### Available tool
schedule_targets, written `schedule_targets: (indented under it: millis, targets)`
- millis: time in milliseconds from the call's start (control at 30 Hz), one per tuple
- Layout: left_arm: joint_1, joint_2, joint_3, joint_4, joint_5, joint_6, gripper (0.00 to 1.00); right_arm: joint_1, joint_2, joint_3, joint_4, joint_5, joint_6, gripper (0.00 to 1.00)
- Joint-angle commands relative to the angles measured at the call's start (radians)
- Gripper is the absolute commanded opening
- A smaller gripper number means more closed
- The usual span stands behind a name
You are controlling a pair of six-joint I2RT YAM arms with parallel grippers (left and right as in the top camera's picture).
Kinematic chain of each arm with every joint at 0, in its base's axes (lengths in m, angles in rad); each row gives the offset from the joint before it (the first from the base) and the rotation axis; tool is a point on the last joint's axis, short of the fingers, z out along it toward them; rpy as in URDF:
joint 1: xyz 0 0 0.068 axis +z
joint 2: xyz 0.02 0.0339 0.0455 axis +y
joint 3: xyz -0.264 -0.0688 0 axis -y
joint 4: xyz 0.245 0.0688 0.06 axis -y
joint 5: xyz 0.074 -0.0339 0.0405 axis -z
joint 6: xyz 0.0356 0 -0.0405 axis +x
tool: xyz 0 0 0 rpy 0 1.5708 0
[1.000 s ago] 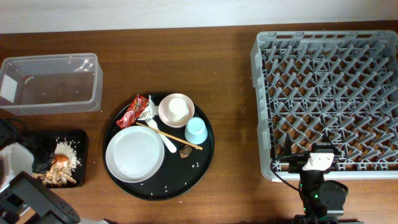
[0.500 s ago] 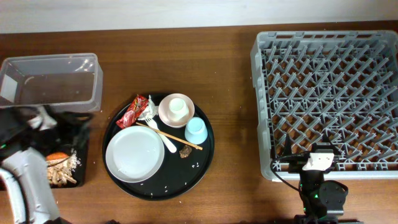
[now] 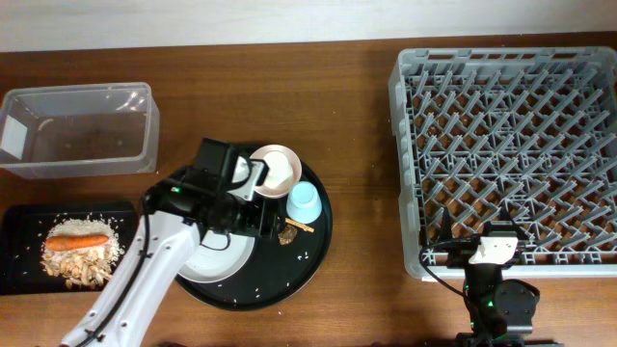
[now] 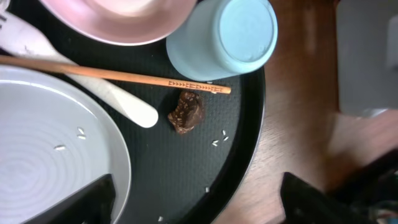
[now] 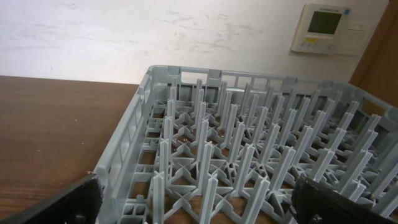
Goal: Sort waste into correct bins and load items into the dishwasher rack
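1. Two claws show, and both are empty. The left claw hangs with its fingers spread wide over the round black tray. The right claw, also wide, sits at the 6 o'clock rim of the dishwasher rack, which holds no dishes.
2. Waste sorting looks like the step in hand. A brown food scrap lies on the round tray's floor toward its 3 o'clock side, straight ahead of the left claw in the wrist view.
3. Around the scrap:
   - The chopstick runs just at its 12 o'clock, almost touching.
   - The white fork ends near its 9 o'clock.
   - The light blue cup stands at 1 o'clock.
   - The white plate lies at 8 o'clock.
4. The shallow black tray, on the counter at 9 o'clock of the round tray, already holds rice and the carrot. It seems the likely place for the scrap. The clear box sits at 10 o'clock.
5. The next move calls for a straight descent. The fingers should close on the scrap from its 3 and 9 o'clock sides, clear of the chopstick and fork.
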Motion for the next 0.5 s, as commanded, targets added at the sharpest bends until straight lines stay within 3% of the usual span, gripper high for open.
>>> schedule_targets:
  millis: [0, 233, 467]
  targets:
    - [-0.099, -0.001, 0.009, 0.023, -0.135, 0.144, 0.79, -0.007, -0.006, -0.008, -0.003, 0.009, -0.007, 0.99]
    - [-0.314, 0.087, 0.008, 0.066, -0.372, 0.179, 0.79, -0.007, -0.006, -0.008, -0.003, 0.009, -0.007, 0.99]
    - [-0.329, 0.303, 0.008, 0.136, -0.426, 0.178, 0.73, -0.007, -0.006, -0.008, -0.003, 0.009, -0.007, 0.99]
